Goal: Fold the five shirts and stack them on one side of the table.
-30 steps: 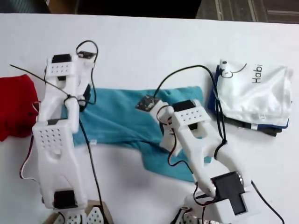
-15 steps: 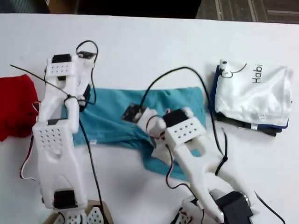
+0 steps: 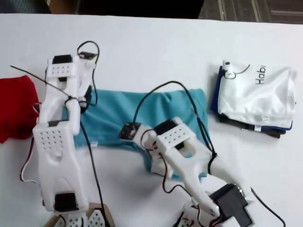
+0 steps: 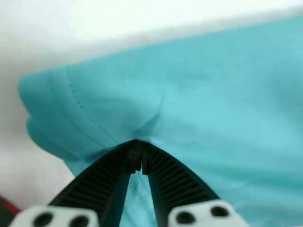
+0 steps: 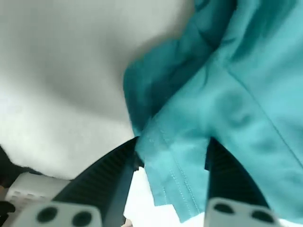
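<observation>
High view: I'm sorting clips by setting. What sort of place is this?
Likely a robotics lab bench: left arm and right arm on a white table, teal shirt between them, folded shirts stacked aside.

- A short word in dark letters is printed on the white folded shirt (image 3: 255, 92), which tops the stack well off to the right of the right gripper (image 5: 173, 146). The letters run sideways along the shirt's far edge and stop at the fold.
- A thin dark line drawing sits just beside that word, on the corner of the same shirt nearer the gripper.
- A small white tag (image 3: 258, 127) shows at the stack's near edge, too small to read.
- A small white tag (image 3: 94, 144) lies on the teal shirt (image 3: 118, 113), left of that gripper, also too small to read.
</observation>
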Robot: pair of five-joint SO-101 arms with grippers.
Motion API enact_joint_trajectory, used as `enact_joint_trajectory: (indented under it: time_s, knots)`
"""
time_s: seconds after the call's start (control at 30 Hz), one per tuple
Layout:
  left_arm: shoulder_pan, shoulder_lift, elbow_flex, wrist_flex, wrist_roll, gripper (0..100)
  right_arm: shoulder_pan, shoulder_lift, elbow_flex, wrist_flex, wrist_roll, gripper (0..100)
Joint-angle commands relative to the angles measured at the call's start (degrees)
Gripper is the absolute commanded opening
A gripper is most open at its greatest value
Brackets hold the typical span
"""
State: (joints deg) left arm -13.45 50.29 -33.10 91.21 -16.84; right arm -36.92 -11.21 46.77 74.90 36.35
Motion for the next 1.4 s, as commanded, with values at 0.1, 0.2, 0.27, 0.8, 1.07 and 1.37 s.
enact_joint_trajectory:
  time_s: [0.1, 0.2, 0.27, 0.8, 1.07, 1.37]
  knots:
    - [0.2, 0.6, -0.3, -3.2, 0.4, 3, -7.2, -3.1, -0.1, 1.0, -1.1, 23.6]
    - [0.2, 0.6, -0.3, -3.2, 0.4, 3, -8.2, -3.0, -0.1, 0.8, -2.6, 23.7]
    - [0.2, 0.6, -0.3, -3.2, 0.4, 3, -8.0, -2.9, 0.1, 0.7, -2.7, 23.7]
    - [0.2, 0.6, -0.3, -3.2, 0.4, 3, 4.4, 0.6, 7.7, -11.6, -2.3, 23.7]
    - [0.2, 0.6, -0.3, -3.2, 0.4, 3, 4.5, 6.6, 6.0, -11.6, -2.3, 23.4]
    - [0.2, 0.6, -0.3, -3.2, 0.3, 3, 4.6, 6.7, 5.9, -11.5, -2.3, 1.2]
